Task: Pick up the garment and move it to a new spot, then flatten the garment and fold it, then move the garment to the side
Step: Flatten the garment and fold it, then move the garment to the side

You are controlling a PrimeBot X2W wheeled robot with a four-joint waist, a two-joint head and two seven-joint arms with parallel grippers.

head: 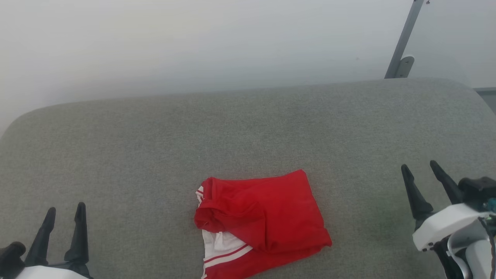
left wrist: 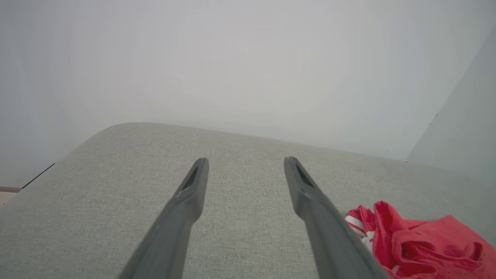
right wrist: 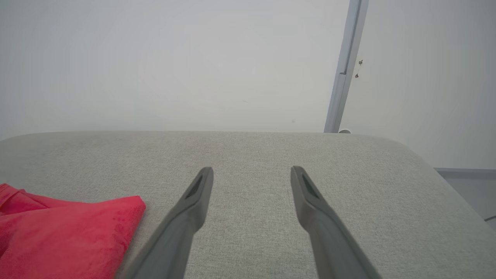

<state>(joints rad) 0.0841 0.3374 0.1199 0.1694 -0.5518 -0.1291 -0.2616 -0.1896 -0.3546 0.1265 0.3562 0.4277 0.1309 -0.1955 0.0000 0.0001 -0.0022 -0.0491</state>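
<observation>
T-shirt (head: 267, 217): red, bunched loosely on grey surface (head: 155, 135). Left tool (head: 66, 207), right tool (head: 418, 164): released, empty, either side of T-shirt, well apart. Risk: single-layer pinch likely drags folds open.

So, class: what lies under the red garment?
The garment rests on the grey fabric surface. A white, red-striped sleeve peeks from under its red top layer; whatever else lies beneath is covered.
</observation>
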